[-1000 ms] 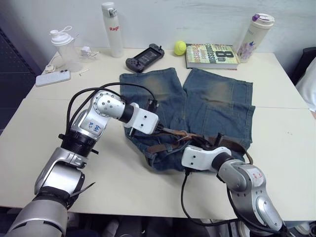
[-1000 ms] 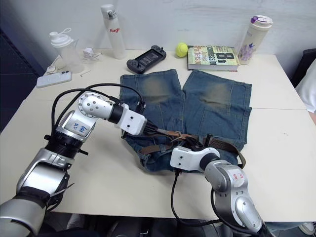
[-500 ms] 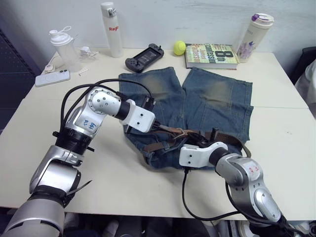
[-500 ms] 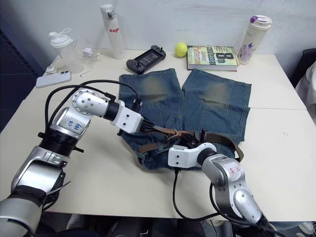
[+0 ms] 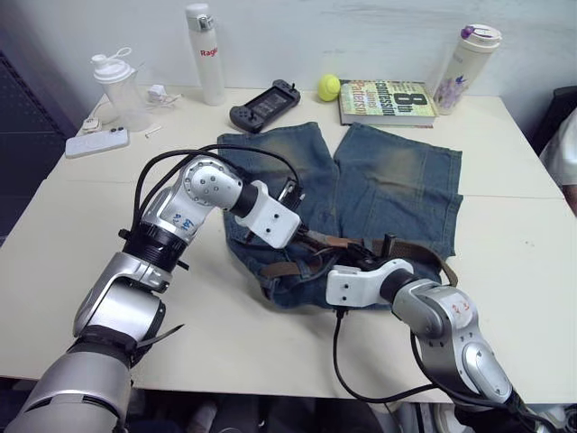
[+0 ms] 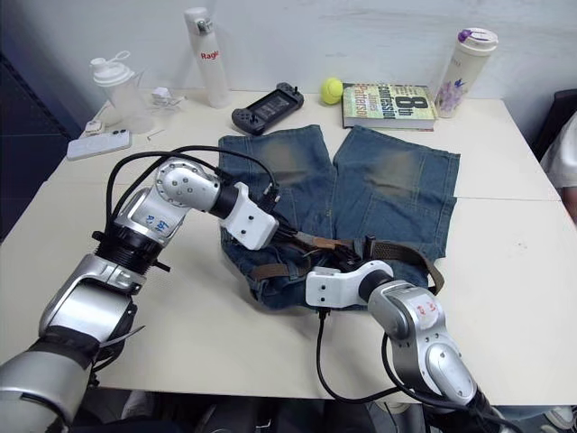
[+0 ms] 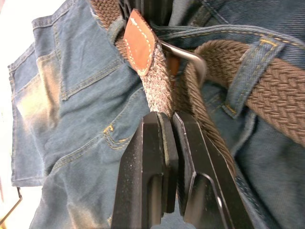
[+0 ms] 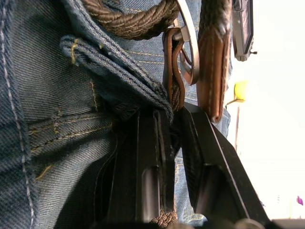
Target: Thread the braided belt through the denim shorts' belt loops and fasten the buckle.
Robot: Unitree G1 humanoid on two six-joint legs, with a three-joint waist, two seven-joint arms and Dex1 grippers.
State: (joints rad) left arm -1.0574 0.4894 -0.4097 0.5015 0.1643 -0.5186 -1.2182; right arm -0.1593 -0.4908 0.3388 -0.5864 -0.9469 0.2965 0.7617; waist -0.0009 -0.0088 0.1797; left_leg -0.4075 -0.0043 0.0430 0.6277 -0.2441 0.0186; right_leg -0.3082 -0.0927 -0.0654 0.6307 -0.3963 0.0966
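The denim shorts (image 5: 379, 180) are blue with faded yellowish patches on both legs and tan stitching. The braided belt (image 7: 281, 100) is brown woven cord, tipped with a reddish-brown leather tab stitched in white, and its buckle (image 7: 183, 52) is silver. The table (image 5: 505, 271) is cream. A ball (image 5: 328, 87) is yellow-green.

A cream table (image 5: 532, 244), made of two tops joined by a seam, stands against a plain pale wall (image 5: 361, 36). Dark panelling (image 5: 22, 117) sits at the left. Lighting is even.
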